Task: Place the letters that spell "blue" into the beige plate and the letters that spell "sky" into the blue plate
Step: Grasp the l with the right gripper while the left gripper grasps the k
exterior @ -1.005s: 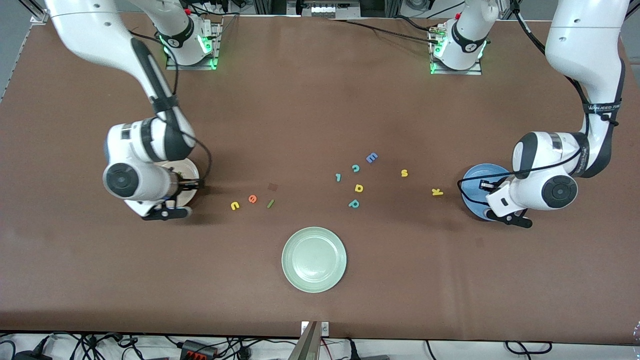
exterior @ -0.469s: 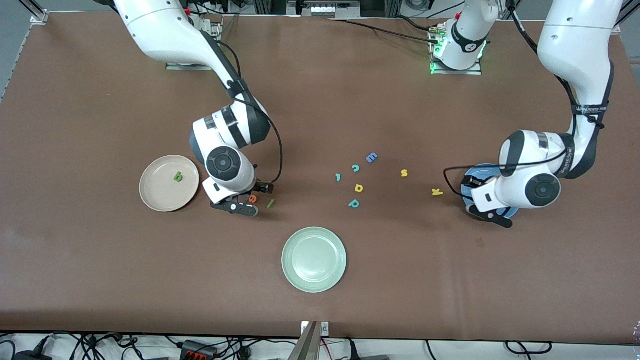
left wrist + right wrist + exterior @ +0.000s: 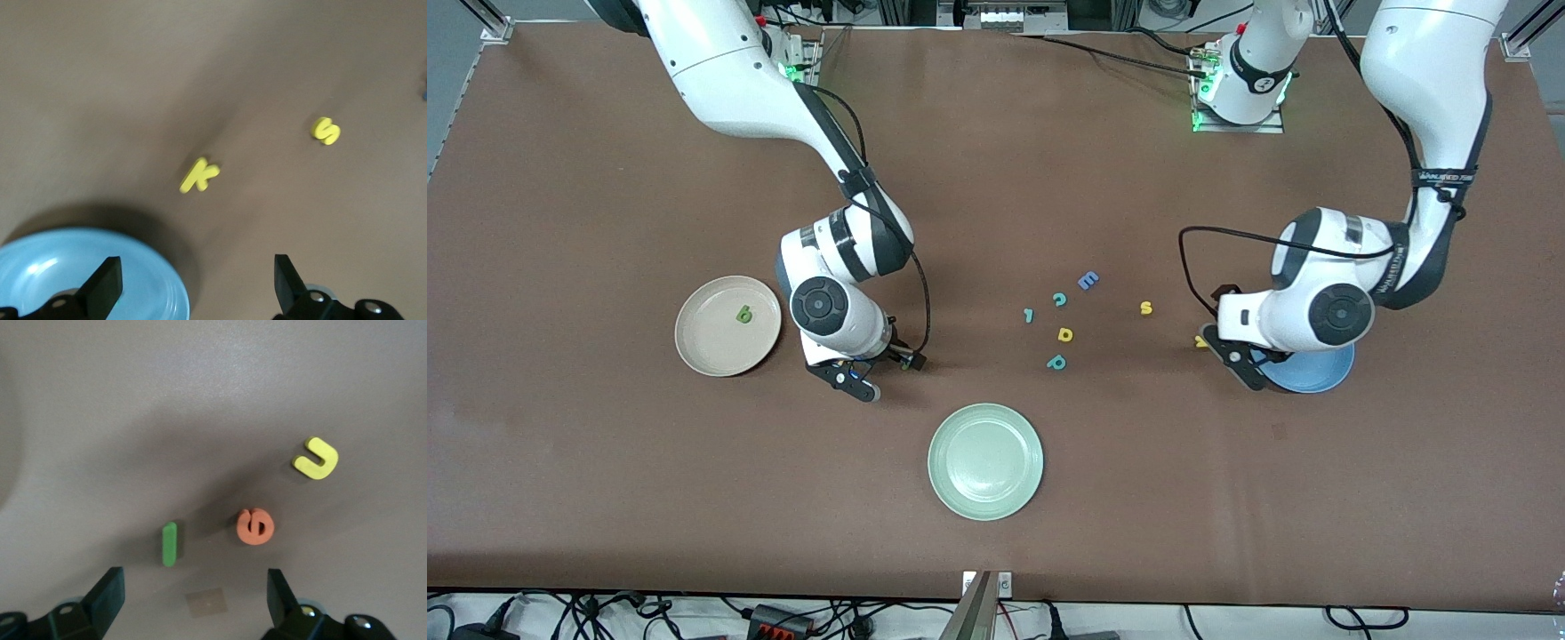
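- While both arms hang low over the bench (image 3: pixel 996 178), we see each one aimed at its own little group of letters.
- Our right pincer (image 3: pixel 193 588) is over the thin green l (image 3: pixel 169 544), the orange e (image 3: pixel 255 526) and the yellow u (image 3: pixel 315 459). Its fingers are spread wide and hold nothing.
- We think it sits there because these three must go to the beige plate (image 3: pixel 710 345), which is close by, toward the right arm's end of the bench.
- The green b (image 3: pixel 743 314) already lies in that plate, near its middle.
- Our left pincer (image 3: pixel 197 268) is wide too, and empty. It hangs over the rim of the blue plate (image 3: pixel 53 267), toward the left arm's end of the bench.
- The yellow k (image 3: pixel 199 175) lies flat just beside that plate, so we guess it is the next one to grab. The yellow s (image 3: pixel 325 131) lies a bit more toward the middle of the bench.
- The letters look tiny, flat and soft, so the pincers must come down right over them.
- We see no letter in the part of the blue plate that shows.
- Low in the middle of the front view sits a pale green plate (image 3: pixel 943 484), which we do not need.
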Robot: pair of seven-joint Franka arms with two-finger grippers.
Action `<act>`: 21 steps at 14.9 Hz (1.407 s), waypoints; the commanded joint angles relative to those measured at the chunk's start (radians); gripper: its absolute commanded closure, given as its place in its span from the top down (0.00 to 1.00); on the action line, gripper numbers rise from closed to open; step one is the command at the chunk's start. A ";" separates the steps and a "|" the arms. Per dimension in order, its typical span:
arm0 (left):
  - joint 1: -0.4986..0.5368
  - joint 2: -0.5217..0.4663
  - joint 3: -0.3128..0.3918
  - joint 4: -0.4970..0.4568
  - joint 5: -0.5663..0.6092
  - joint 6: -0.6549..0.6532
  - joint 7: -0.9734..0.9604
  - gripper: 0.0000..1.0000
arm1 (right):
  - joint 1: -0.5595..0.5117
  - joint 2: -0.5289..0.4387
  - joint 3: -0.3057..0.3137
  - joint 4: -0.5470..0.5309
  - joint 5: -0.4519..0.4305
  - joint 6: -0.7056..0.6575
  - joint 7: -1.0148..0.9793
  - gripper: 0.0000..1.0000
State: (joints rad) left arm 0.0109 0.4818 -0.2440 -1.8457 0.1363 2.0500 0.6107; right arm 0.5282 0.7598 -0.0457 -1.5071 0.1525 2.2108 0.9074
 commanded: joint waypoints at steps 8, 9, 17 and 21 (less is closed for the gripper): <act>0.008 0.015 -0.024 -0.271 0.207 0.515 0.262 1.00 | 0.013 0.110 -0.014 0.107 0.009 0.061 0.064 0.56; 0.012 0.023 -0.026 -0.273 0.224 0.521 0.265 0.98 | 0.013 0.114 -0.014 0.117 0.007 0.063 0.064 0.54; 0.018 0.075 -0.023 -0.214 0.258 0.521 0.265 0.70 | 0.036 0.119 -0.011 0.123 0.007 0.056 0.062 0.28; 0.021 0.074 -0.020 -0.215 0.258 0.518 0.267 0.43 | 0.035 0.122 -0.013 0.122 0.006 0.059 0.061 0.28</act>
State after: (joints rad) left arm 0.0210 0.5415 -0.2631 -2.0717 0.3718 2.5562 0.8525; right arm 0.5587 0.8636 -0.0524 -1.4125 0.1525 2.2737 0.9521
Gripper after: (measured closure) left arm 0.467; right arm 0.714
